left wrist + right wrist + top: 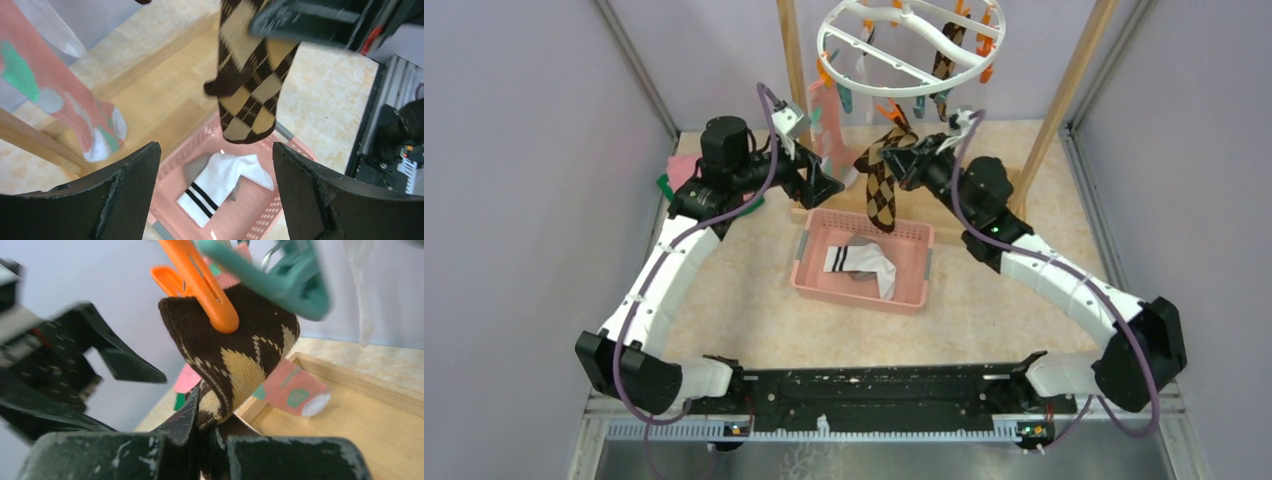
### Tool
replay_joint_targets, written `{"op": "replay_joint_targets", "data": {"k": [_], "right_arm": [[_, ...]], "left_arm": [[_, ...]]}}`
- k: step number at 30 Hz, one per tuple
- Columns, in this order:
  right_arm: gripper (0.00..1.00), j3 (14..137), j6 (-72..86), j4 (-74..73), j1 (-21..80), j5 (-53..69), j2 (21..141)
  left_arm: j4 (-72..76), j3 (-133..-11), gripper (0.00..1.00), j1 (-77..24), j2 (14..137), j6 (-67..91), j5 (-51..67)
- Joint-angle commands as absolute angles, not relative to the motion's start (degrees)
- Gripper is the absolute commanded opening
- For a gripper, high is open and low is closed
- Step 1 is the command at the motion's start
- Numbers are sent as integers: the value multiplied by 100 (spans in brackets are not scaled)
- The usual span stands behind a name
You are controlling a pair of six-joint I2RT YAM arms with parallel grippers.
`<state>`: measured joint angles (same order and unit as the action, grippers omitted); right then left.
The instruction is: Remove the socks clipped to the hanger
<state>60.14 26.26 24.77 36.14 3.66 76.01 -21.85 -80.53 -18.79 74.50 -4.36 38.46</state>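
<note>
- One white sock (pixel 864 262) is seen lying in the basket (pixel 859 293), so a start on the task is judged to have been made.
- Above the basket's far edge, the argyle sock (pixel 879 185) is hung from the hanger (pixel 826 45), pinned at its cuff by an orange clip (pixel 210 295).
- That sock is clenched by the right gripper (pixel 205 435) just under the clip. The hold is judged to be set high so that a pull is carried straight to the clip and not lost in stretch.
- A teal clip (pixel 280 285) is seen close by the cuff. Whether the sock is bitten by it too cannot be told.
- Off the basket's far left corner, the left gripper (pixel 215 150) is held spread wide, with nothing between its fingers.
- It is likely parked there for the pink sock (pixel 65 100), which is hung just behind it and further from the basket.
- A steady pull down toward the basket is called for next, so that the sock is dropped straight in once freed.
- A swinging hanger or an overstretched cuff is to be feared if the clip is not given up cleanly.
</note>
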Motion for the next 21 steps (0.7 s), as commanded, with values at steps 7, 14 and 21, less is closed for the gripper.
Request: {"op": "replay_joint_targets", "data": {"k": [7,14,21], "right_arm": [[0,5079,4121,2599,2554,1257,6279],[0,5282,4095,1863,2087,2384,6347],[0,5463,4920,2879,2123,3719,6858]], "left_arm": [[-2176,-8080,89,-2245,7520,-439,4190],[-2129,-7982,87,-2538,7353,-435,3733],[-2153,-7905,91,-2614,7249,-275,4303]]}}
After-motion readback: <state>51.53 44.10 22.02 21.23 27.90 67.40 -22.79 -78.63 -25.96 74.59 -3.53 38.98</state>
